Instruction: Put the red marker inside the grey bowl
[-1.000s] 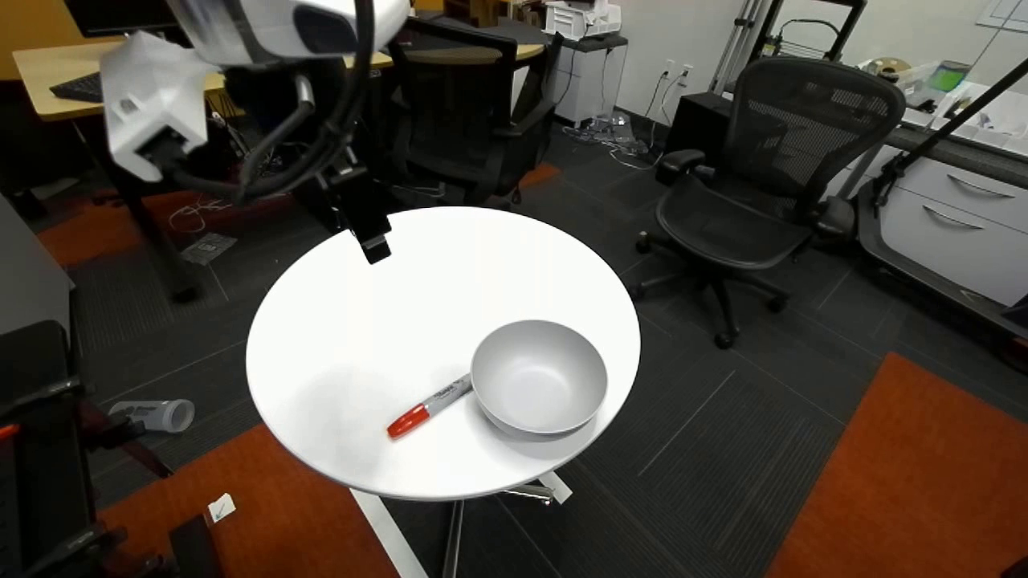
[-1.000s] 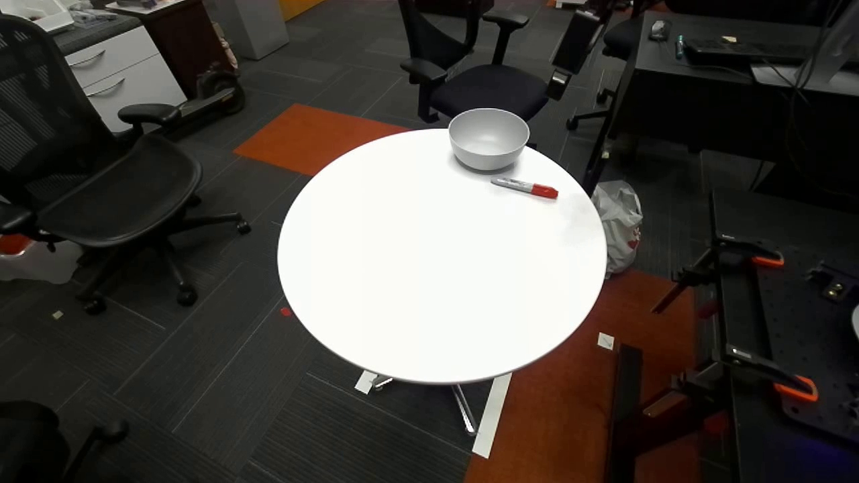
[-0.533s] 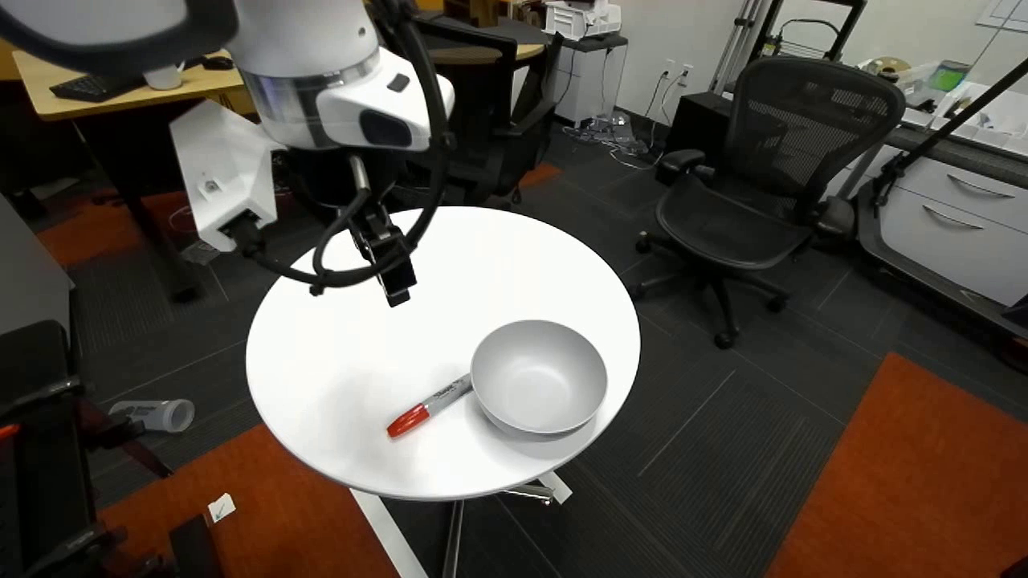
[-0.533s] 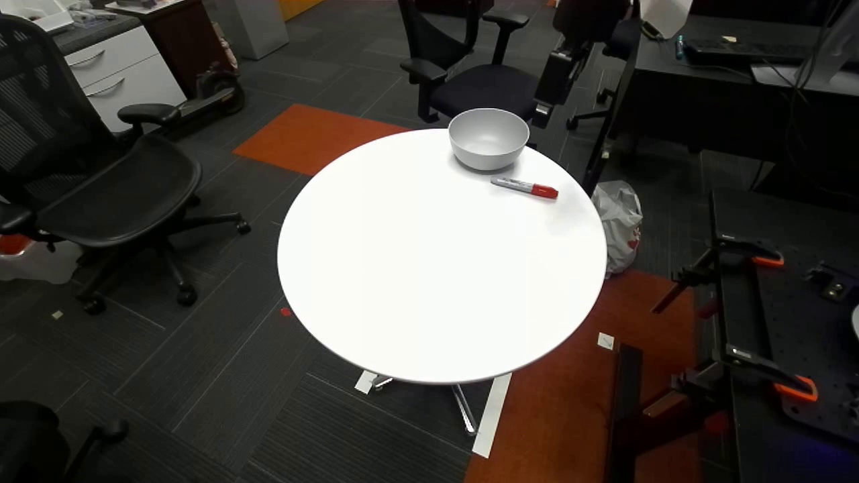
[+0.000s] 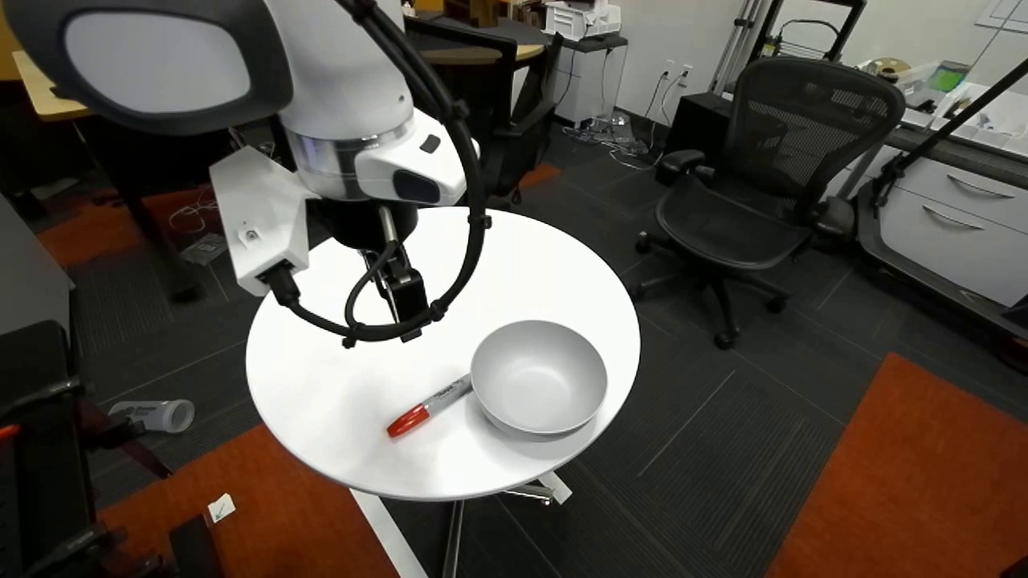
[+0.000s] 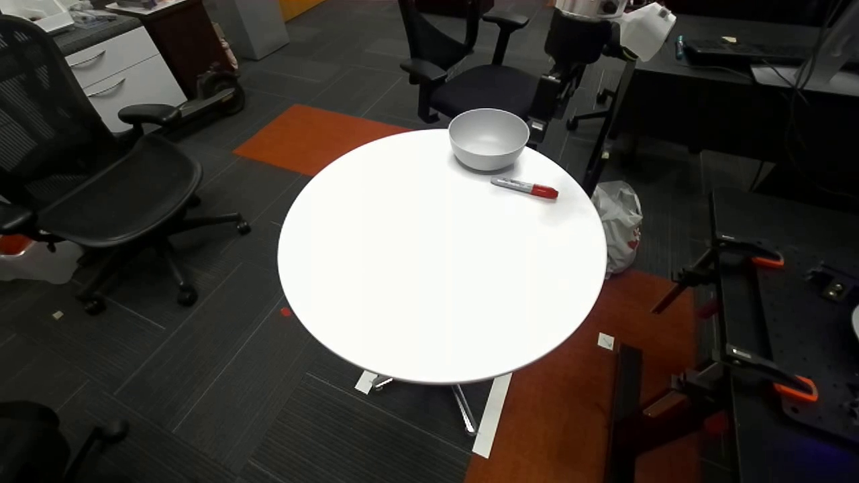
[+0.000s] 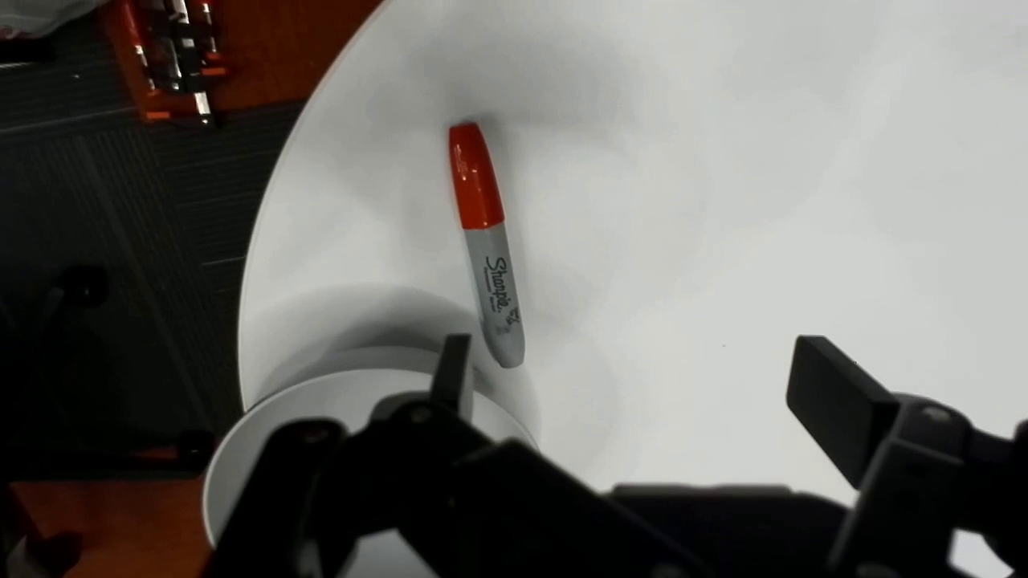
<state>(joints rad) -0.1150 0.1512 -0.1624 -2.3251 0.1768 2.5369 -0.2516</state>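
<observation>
The red marker, with a red cap and grey barrel, lies on the white table beside the bowl in both exterior views. Its grey end points toward the bowl. It also shows in the wrist view, cap away from the gripper. The grey bowl stands upright near the table edge in both exterior views; nothing shows inside it. In the wrist view the fingers partly hide the bowl. My gripper is open and empty above the table. It also shows in both exterior views.
The round white table carries the marker and bowl. Black office chairs stand around it. A dark bench with orange-tipped clamps is beside it. A plastic bag lies on the floor.
My arm has swung in over the table and come lower, bringing the gripper closer to the marker and bowl. The marker and bowl have not moved.
</observation>
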